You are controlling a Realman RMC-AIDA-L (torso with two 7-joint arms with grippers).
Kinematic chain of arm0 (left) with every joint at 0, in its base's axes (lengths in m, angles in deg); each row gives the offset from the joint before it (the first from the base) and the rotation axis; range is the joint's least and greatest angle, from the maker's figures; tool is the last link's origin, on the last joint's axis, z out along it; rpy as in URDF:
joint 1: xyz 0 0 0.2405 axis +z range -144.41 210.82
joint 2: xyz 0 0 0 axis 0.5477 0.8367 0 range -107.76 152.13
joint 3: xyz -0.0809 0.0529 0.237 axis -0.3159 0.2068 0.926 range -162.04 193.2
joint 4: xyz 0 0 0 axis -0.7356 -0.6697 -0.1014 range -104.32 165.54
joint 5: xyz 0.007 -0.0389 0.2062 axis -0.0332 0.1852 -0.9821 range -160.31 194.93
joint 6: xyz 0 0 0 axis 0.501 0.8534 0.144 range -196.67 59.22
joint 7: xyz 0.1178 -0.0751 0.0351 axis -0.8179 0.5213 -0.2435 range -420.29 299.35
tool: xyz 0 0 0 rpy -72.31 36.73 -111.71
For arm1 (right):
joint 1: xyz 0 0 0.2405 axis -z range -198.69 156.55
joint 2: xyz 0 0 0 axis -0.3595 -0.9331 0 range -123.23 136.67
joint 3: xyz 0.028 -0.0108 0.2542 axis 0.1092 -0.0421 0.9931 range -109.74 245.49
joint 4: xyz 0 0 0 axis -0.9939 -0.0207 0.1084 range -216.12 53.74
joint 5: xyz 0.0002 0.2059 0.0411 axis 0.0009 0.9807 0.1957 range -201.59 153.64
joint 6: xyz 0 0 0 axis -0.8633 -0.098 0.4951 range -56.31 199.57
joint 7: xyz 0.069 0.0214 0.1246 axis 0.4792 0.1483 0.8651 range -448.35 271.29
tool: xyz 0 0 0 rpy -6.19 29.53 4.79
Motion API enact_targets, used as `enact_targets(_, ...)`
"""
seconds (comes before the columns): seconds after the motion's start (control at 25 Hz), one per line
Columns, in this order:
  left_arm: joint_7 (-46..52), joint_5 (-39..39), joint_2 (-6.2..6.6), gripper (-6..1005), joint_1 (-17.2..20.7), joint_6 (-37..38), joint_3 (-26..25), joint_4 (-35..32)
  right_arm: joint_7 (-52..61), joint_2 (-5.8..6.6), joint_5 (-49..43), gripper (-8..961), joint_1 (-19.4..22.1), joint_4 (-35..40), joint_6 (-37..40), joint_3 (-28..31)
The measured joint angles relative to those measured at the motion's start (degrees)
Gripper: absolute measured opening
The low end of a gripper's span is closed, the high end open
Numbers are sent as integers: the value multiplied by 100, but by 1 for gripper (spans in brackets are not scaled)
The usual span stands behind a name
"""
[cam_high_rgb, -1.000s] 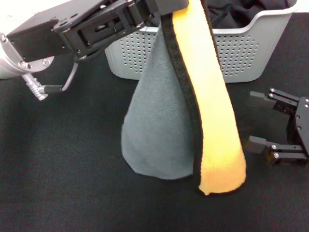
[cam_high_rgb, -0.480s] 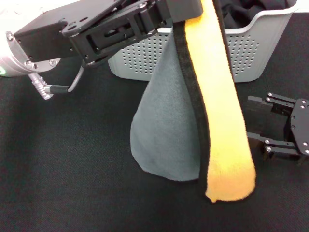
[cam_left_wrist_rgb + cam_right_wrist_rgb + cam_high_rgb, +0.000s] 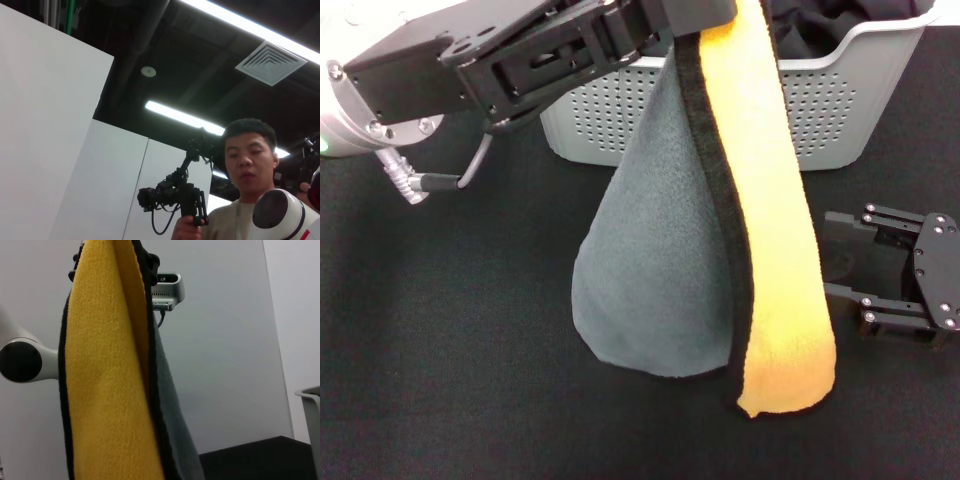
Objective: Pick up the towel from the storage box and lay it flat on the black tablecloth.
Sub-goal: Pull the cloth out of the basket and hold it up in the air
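Covering pretty much the whole work area is the black tablecloth (image 3: 440, 380), and everything else is sitting on or hanging over it. Next biggest is the towel (image 3: 670, 270), which is dangling from the left gripper (image 3: 705, 10) up at the top of the head view; that gripper is clamping the towel's top edge, so the cloth is hanging in a long fold with the grey face toward the left arm's side and the yellow-orange face toward the right arm's side, dark trim running between them. Its lower end is hanging just over the tablecloth, though I can't tell if it's touching. Behind it, the storage box (image 3: 840, 100) is sitting on the tablecloth with some dark cloth (image 3: 840, 20) still in it. Smallest bit: the right gripper (image 3: 840, 275) is waiting low beside the towel's yellow side, fingers spread apart, holding nothing. From the right wrist view the towel (image 3: 110, 380) is filling the near side.
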Motion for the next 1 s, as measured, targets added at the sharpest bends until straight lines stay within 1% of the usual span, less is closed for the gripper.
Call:
enact_targets(0.12,1,0,-2,14,-6,0,0,0,0,7,-4,764,-6,7,3,5)
enact_targets(0.4,-13,0,-1,14,-9,0,0,0,-17,34,-67,502,-81,-17,22,42)
enact_targets(0.56,-23,0,-2,14,-15,0,0,0,-40,14,-201,345,-127,-2,60,58)
enact_targets(0.88,-16,0,-19,15,21,0,0,-9,-414,-3,-238,163,-97,3,23,94)
enact_targets(1.0,-12,-81,-19,15,45,-1,0,0,-497,-10,-233,81,-91,45,-3,94)
